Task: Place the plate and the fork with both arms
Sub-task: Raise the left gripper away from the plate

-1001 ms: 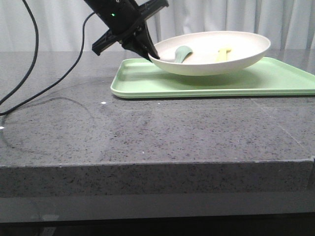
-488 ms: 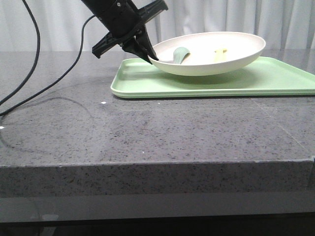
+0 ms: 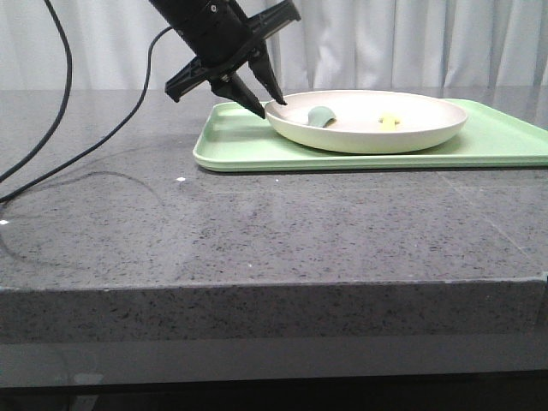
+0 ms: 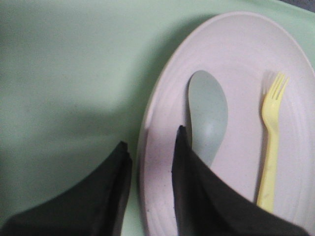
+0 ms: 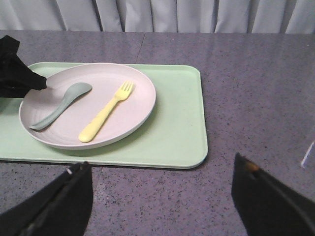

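1. Left gripper (image 3: 265,101) sat at the plate (image 3: 411,133) rim w/ fingers spread, one each side of the rim, pinching nothing. Plate lay flat on the tray (image 3: 248,154).
2. Best next, I'd judge: lift straight up, no sideways drag, so the rim isn't nudged.
3. Right gripper (image 5: 162,196) hung wide apart over the table (image 5: 256,98), near the tray edge, empty.
4. Right wrist view showed fork (image 5: 106,112) and spoon (image 5: 61,104) lying side by side in the plate; front view showed only slivers.
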